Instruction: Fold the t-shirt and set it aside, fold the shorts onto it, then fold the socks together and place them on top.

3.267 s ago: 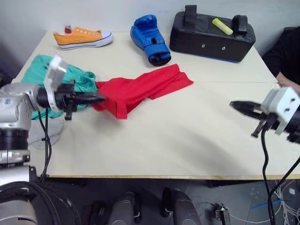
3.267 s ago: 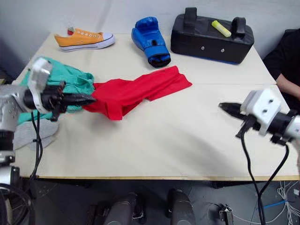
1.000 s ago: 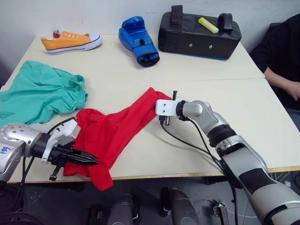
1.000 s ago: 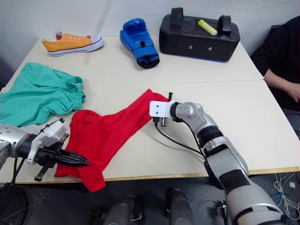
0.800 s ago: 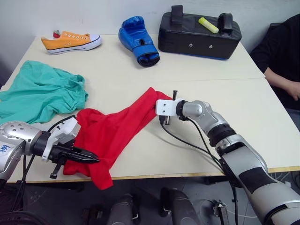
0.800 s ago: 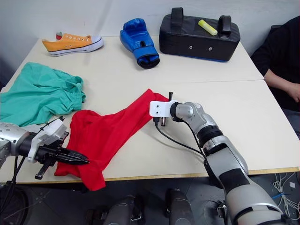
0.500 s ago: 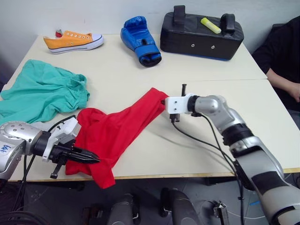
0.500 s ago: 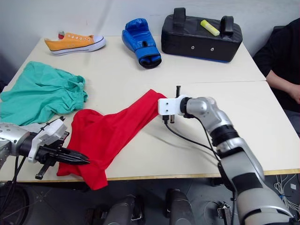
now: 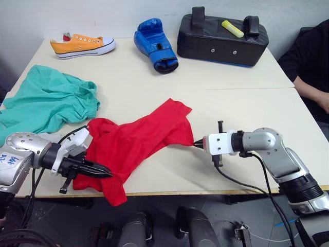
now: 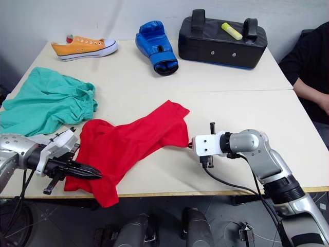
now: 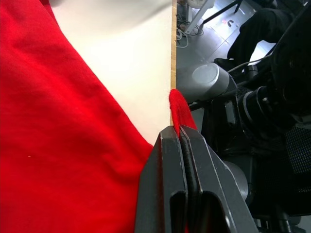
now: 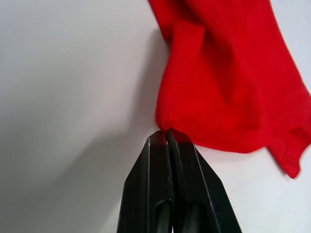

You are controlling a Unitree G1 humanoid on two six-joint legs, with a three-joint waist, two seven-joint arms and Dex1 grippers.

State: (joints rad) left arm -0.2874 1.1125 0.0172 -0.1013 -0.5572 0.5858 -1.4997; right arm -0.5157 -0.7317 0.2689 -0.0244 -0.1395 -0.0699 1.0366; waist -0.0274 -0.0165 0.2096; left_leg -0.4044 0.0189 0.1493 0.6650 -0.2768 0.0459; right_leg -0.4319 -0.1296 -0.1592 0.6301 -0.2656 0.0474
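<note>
The red t-shirt lies crumpled near the table's front, stretched between my two grippers. My left gripper is shut on its front left part, which hangs over the table edge; the wrist view shows red fabric pinched between the shut fingers. My right gripper is shut on the shirt's right edge, and its wrist view shows the cloth bunched at the fingertips. The teal shorts lie spread at the table's left. The socks are mostly hidden behind my left arm.
At the back of the table lie an orange sneaker, a blue boxing glove and a black pad with a yellow marker on it. A person's dark sleeve shows at the right edge.
My right gripper has pulled the t-shirt's right edge toward the front right, stretching the cloth wider. My left gripper has moved to the front edge, still gripping the shirt.
</note>
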